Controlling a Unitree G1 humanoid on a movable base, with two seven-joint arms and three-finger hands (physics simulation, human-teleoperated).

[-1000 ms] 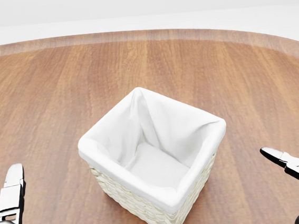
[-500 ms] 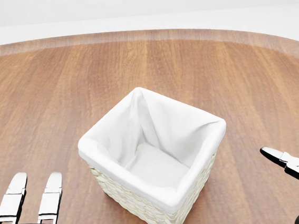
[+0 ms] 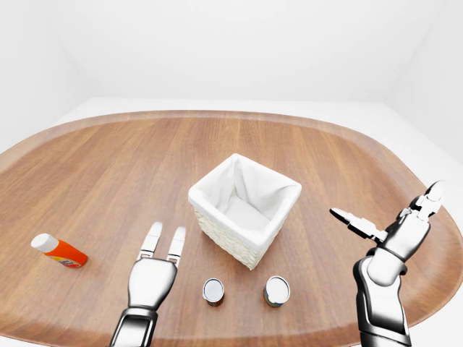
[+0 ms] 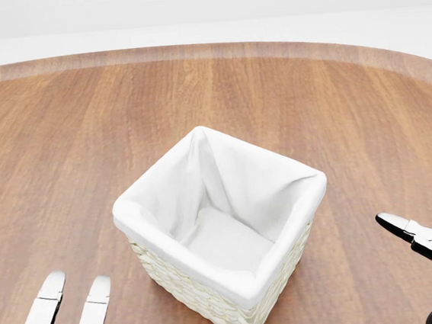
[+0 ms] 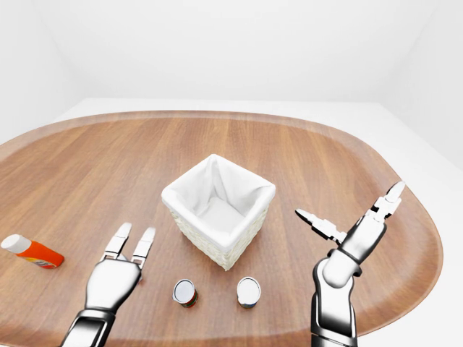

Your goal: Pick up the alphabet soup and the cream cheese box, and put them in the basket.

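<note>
left robot hand wide, empty | right robot hand wide, empty | two small round silver-lidded cans near tabletop bottom edge, below white-lined wicker basket | soup can unclear, check label first; cream cheese box unseen

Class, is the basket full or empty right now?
Empty: the basket shows only its white lining inside; both cans stand outside it on the table.

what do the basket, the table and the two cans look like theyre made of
Basket: pale woven wicker by its braided wall, with a matte white cloth liner folded over the rim. Table: wood, or a wood-look veneer, going by the brown grain streaks and faint sheen. Left can and right can: probably metal, since their round tops are pale and shiny; the labels are too small to read.
</note>
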